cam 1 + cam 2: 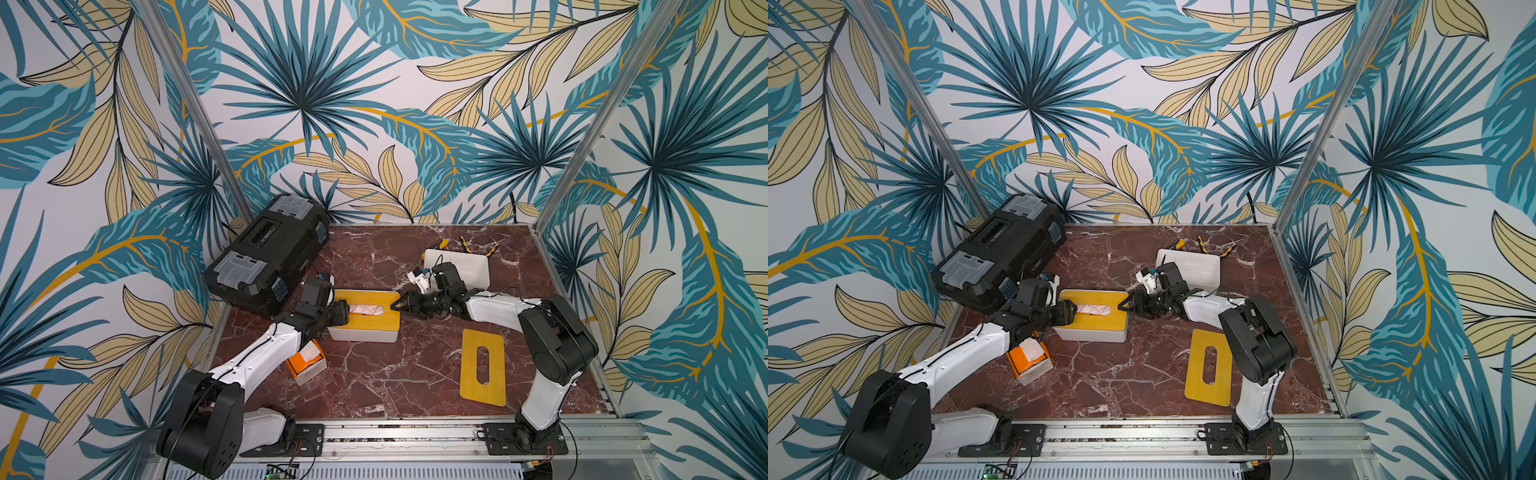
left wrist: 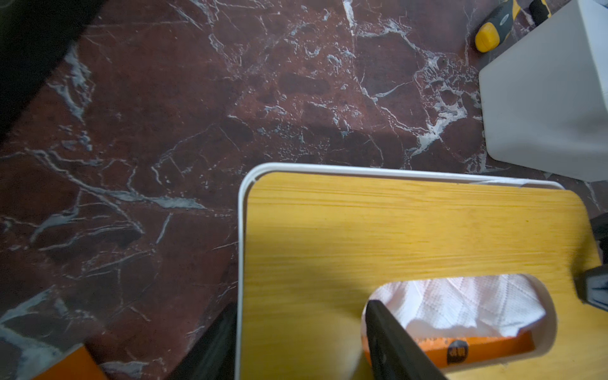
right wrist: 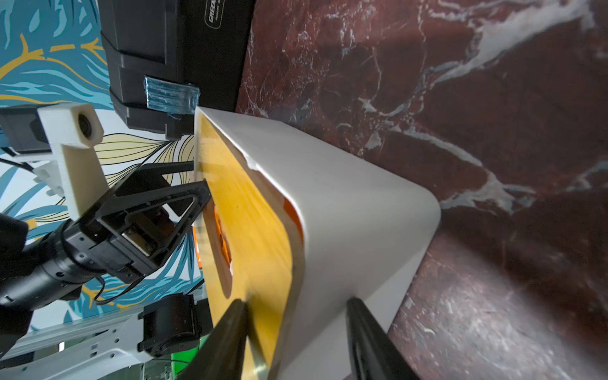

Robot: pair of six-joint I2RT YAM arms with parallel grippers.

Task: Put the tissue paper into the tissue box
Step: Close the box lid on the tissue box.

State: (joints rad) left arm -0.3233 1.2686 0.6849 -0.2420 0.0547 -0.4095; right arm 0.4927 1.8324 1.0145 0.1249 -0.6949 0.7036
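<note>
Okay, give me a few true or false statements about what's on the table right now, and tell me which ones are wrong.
1. A spare lid lies flat on the table. True.
2. The toolbox stands open. False: it is shut.
3. Tissue shows through the slot in the box lid. True.
4. The right hand is at the orange pack. False: it is at the end of the box, away from the pack.
5. A finger of the left hand is at the slot's end. True.
</note>
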